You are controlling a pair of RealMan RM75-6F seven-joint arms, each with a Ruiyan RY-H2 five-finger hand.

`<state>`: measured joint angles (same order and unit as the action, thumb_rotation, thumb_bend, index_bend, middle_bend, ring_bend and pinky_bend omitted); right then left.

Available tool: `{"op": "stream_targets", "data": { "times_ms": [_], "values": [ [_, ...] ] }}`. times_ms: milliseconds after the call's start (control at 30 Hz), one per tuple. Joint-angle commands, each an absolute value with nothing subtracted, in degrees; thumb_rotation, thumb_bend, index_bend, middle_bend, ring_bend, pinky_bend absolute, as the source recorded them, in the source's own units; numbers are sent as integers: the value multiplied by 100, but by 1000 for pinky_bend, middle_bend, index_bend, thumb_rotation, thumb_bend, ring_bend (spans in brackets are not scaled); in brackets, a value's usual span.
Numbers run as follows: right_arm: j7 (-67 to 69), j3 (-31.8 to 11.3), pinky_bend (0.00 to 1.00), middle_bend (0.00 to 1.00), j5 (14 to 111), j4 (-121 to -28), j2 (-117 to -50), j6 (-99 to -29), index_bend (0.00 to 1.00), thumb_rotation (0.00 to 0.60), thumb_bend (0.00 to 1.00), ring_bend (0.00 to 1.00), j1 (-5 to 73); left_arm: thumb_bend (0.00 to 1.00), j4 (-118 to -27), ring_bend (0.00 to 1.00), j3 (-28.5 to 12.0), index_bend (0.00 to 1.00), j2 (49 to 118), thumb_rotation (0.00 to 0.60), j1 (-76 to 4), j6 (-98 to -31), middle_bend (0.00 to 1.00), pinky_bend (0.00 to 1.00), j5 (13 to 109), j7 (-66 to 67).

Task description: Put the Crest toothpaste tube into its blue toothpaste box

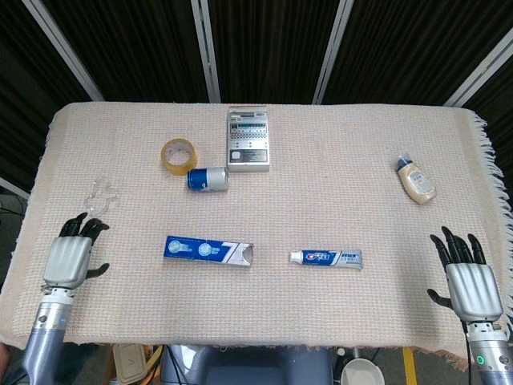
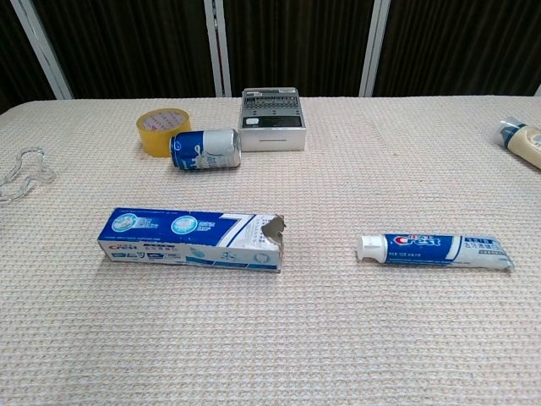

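Observation:
The Crest toothpaste tube [image 1: 326,257] [image 2: 436,251] lies flat on the cloth at the front right of centre, white cap pointing left. The blue toothpaste box [image 1: 208,251] [image 2: 191,239] lies to its left, its torn open end facing the tube across a gap. My left hand [image 1: 70,255] hovers over the cloth's front left, well left of the box, fingers spread and holding nothing. My right hand [image 1: 466,281] is at the front right edge, far right of the tube, fingers spread and empty. Neither hand shows in the chest view.
A roll of yellow tape [image 1: 179,154], a blue can on its side [image 1: 208,179] and a grey device [image 1: 248,138] sit at the back centre. A clear plastic piece [image 1: 101,194] lies at the left, a cream bottle [image 1: 416,180] at the right.

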<state>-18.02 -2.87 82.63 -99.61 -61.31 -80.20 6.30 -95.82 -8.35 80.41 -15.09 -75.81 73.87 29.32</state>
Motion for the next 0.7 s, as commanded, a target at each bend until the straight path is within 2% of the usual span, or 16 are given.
{"op": "stream_targets", "data": {
  "times_ms": [33, 267, 700],
  "values": [
    [-1824, -288, 0, 37, 8254, -9998, -6101, -8031, 117, 600, 47, 130, 627, 120, -9568, 104, -952, 306, 8473, 600, -1781, -7460, 241, 214, 7181, 3394],
    [-1788, -284, 0, 37, 8215, -10025, -6053, -8015, 117, 600, 46, 130, 625, 120, -9467, 104, -969, 307, 8906, 600, -1986, -7494, 224, 213, 7058, 3768],
    [-1696, -277, 0, 37, 8191, -10010, -6028, -8011, 117, 600, 47, 130, 617, 120, -9739, 104, -857, 287, 9191, 600, -2245, -7568, 224, 210, 7136, 4410]
  ]
}}
